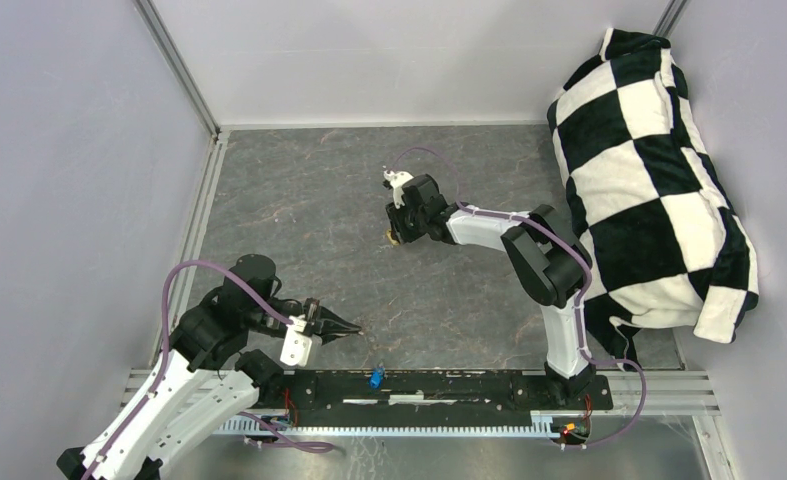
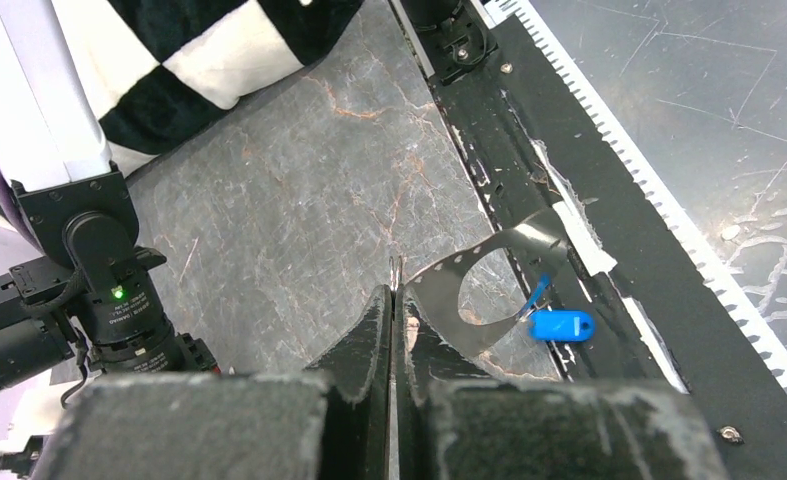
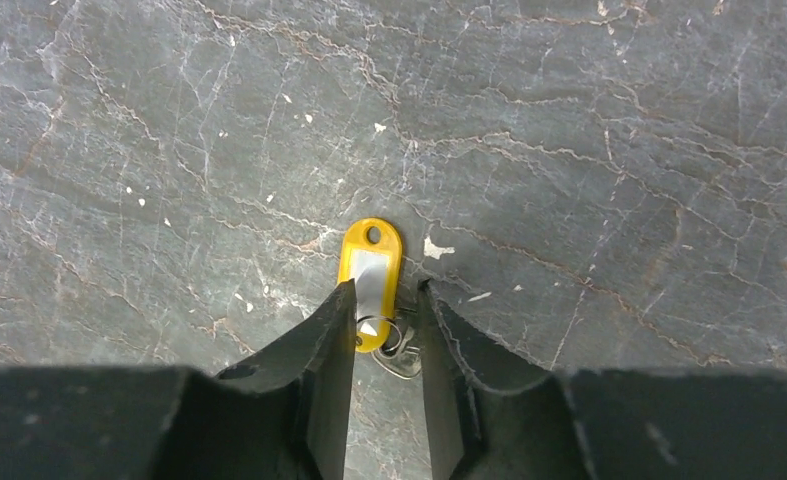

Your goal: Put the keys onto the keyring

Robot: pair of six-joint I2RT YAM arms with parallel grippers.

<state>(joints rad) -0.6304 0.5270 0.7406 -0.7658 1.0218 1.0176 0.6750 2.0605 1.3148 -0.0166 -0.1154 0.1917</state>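
Observation:
My left gripper (image 2: 396,293) is shut on one end of the keyring (image 2: 489,252), a thin grey band that loops off to the right. The blue-headed key (image 2: 561,324) hangs on that band over the black rail. From above, the left gripper (image 1: 354,330) sits near the table's front, with the blue key (image 1: 376,378) just below it. My right gripper (image 3: 387,290) stands open, low over the table, its fingers either side of the yellow-headed key (image 3: 371,262). That key lies flat, and its small ring and metal blade (image 3: 401,358) lie between the jaws. In the top view the right gripper (image 1: 397,237) is at mid-table.
A black-and-white checkered cushion (image 1: 649,170) fills the right side of the table. A black rail (image 1: 469,385) runs along the near edge by the arm bases. Grey walls close in the left and back.

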